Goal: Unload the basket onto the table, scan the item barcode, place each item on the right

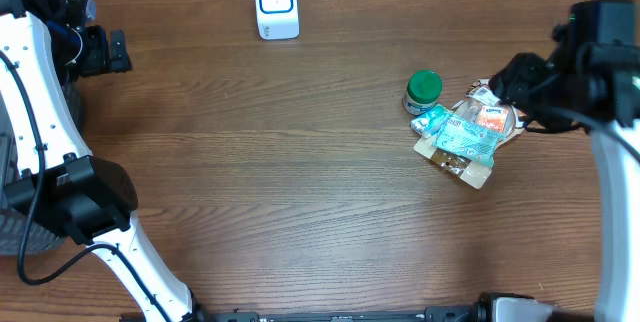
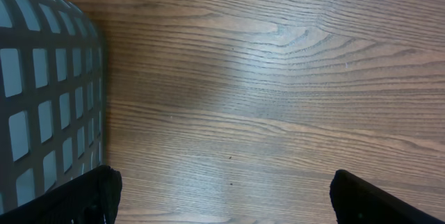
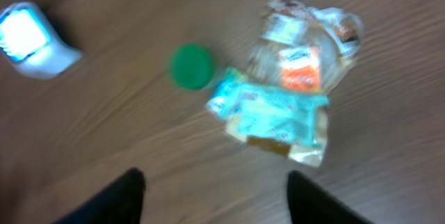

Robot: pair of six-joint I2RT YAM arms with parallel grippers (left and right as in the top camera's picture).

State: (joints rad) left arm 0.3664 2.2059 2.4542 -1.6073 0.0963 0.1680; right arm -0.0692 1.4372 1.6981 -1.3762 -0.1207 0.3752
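Packets beside green-capped jar, open wood toward scanner; left tool, right tool both apart.

The table is brown with wavy wood grain. The scanner is white with a glowing blue face. The bottle cap is green, the packet teal. The clear bag carries an orange label. The basket is grey, gridded with square holes.
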